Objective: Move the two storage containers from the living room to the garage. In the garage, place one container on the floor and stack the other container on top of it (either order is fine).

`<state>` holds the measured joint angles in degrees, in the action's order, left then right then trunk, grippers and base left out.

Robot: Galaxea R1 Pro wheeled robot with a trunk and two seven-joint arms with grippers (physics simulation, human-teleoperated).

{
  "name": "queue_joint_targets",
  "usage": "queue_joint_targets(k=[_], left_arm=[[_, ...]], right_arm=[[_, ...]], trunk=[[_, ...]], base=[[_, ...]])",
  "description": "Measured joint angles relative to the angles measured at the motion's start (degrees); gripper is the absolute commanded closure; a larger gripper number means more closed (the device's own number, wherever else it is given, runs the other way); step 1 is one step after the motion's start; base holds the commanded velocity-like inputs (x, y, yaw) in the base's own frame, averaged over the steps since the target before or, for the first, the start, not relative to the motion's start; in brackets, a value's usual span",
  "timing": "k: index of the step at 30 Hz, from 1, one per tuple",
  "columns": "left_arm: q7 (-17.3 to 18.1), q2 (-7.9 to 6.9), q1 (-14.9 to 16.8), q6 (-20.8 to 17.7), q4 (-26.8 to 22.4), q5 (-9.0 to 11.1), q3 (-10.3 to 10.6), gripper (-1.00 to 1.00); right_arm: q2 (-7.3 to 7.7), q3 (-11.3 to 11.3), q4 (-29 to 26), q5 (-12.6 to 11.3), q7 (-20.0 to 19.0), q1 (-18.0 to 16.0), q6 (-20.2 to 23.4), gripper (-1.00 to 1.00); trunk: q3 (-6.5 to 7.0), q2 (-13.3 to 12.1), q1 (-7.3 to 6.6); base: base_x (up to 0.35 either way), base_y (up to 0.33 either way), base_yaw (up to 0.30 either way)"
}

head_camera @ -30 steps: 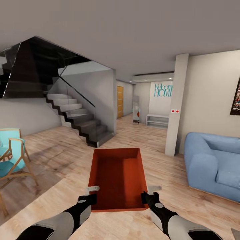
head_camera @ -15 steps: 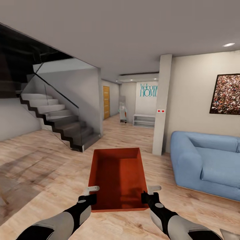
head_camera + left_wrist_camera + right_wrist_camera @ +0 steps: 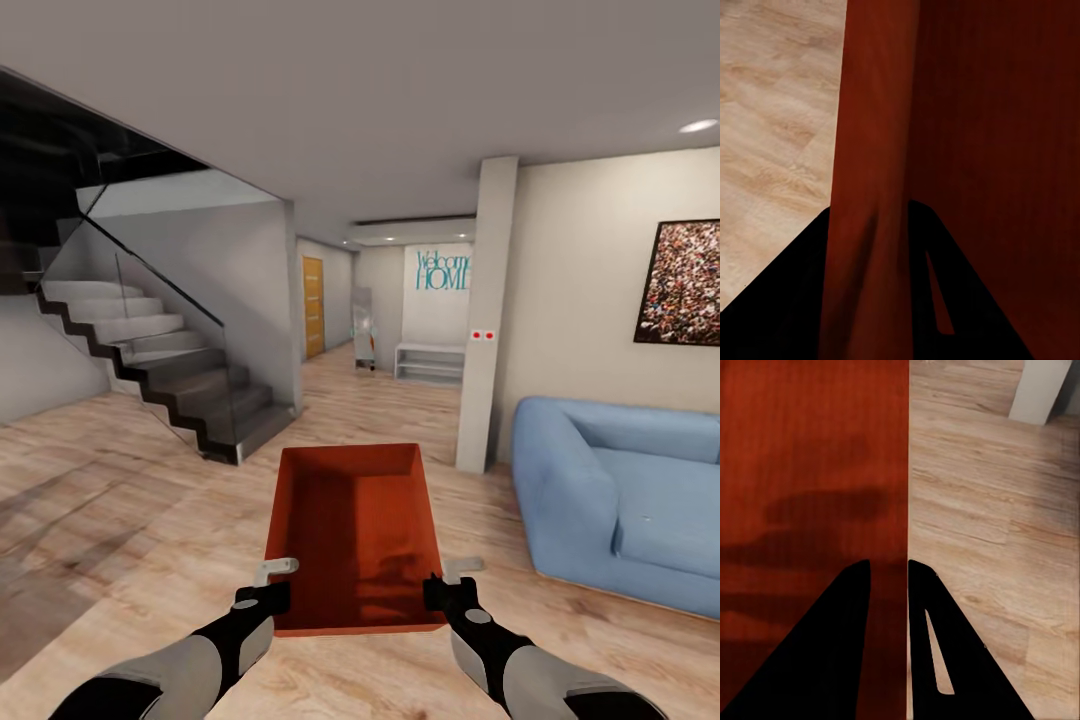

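One orange-red storage container [image 3: 355, 520] hangs in front of me over the living room's light wood floor, its open top facing up and nothing inside. My left gripper [image 3: 272, 592] is shut on the container's left wall near the front corner. My right gripper [image 3: 437, 590] is shut on its right wall. In the left wrist view the dark fingers straddle the red wall [image 3: 874, 135], with my left gripper [image 3: 874, 217] closed over it. In the right wrist view my right gripper [image 3: 888, 566] pinches the thin edge of the container [image 3: 810, 472].
A blue sofa [image 3: 620, 500] stands at the right, beside a pale column [image 3: 485, 310]. A dark staircase with a glass rail [image 3: 160, 370] rises at the left. Between them a wood-floored hallway [image 3: 390, 395] leads to an orange door [image 3: 313, 305] and a white bench [image 3: 430, 360].
The whole view has swung right and moved forward: the turquoise chairs left the picture, while the sofa and wall picture came further in. The container and both grippers kept their places relative to me.
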<state>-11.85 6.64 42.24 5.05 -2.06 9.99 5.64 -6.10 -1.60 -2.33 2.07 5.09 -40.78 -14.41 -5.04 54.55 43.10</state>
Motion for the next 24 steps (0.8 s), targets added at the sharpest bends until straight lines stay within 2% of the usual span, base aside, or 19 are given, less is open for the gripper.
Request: queue_joint_targets(k=[24], left_arm=[[0.0, -0.05, 0.0, 0.0, 0.0, 0.0, 0.0, 1.00]], right_arm=[[-0.04, -0.2, 0.0, -0.2, 0.0, 0.0, 0.0, 1.00]], trunk=[[0.00, 0.0, 0.00]], base=[[0.324, 0.000, 0.000]])
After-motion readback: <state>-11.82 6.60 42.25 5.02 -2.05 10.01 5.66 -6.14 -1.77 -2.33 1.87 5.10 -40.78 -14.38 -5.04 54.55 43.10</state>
